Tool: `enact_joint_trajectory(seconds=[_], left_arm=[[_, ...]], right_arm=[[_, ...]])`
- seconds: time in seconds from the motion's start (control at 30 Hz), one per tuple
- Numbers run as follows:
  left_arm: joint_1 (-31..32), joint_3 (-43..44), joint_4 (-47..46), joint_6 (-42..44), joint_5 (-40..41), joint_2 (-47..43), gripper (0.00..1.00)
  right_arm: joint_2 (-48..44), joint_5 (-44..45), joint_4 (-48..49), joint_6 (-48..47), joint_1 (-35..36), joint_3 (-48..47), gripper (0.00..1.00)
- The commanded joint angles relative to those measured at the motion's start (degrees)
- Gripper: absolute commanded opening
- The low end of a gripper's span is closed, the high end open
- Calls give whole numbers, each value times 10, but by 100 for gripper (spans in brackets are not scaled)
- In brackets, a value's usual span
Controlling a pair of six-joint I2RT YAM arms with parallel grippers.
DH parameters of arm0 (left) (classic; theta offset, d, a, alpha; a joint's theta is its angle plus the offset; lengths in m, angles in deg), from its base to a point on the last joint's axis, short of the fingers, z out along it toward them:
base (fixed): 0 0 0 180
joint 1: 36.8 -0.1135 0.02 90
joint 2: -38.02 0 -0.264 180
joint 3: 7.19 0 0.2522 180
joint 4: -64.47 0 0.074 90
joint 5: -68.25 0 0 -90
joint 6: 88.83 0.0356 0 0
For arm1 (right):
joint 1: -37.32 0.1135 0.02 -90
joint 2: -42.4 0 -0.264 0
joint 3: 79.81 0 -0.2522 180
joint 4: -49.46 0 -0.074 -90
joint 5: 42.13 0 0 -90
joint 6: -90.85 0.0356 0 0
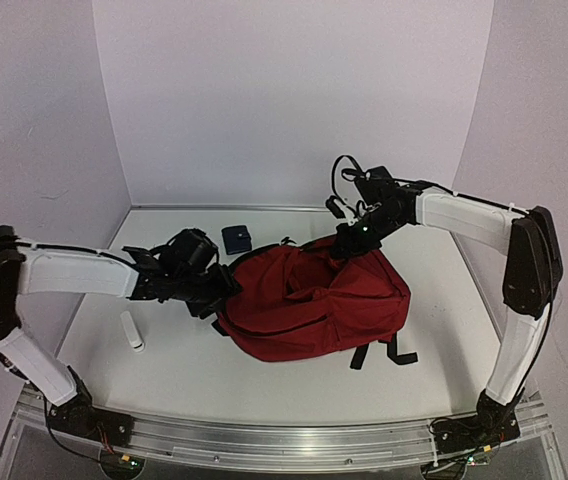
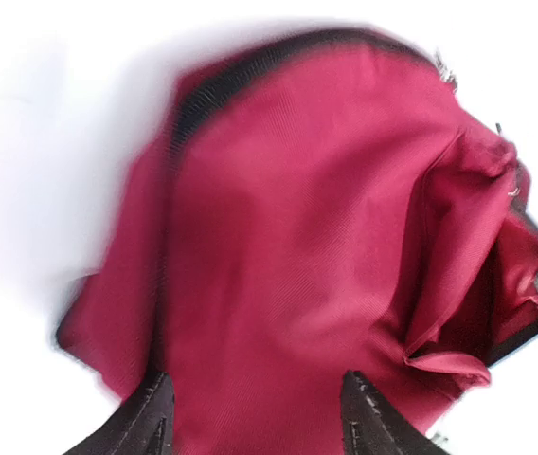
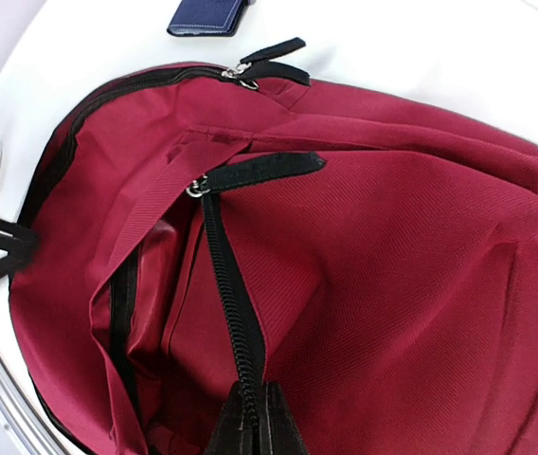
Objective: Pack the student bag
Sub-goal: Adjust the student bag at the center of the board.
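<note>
The student bag, a dark red backpack, lies on its side mid-table with its top compartment gaping. My left gripper is at the bag's left end. In the left wrist view its fingertips stand apart, open, with red fabric spread just beyond and between them. My right gripper is at the bag's far upper edge. It is shut on the black zipper trim, holding that edge up. A black zipper pull lies above it.
A small navy case lies behind the bag, also at the top of the right wrist view as a navy case. A white cylinder lies left of the bag. Black straps trail toward the near edge.
</note>
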Motion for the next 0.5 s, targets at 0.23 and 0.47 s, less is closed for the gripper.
enact_joint_trajectory(seconds=[0.23,0.47], left_arm=[[-3,-70,508,-258,202,-243,94],[-18,-53,631,-326,232,-217,99]], right_arm=[[-20,-23,70,25,-8,11,0],[-26,-29,69,16,-8,13,0]])
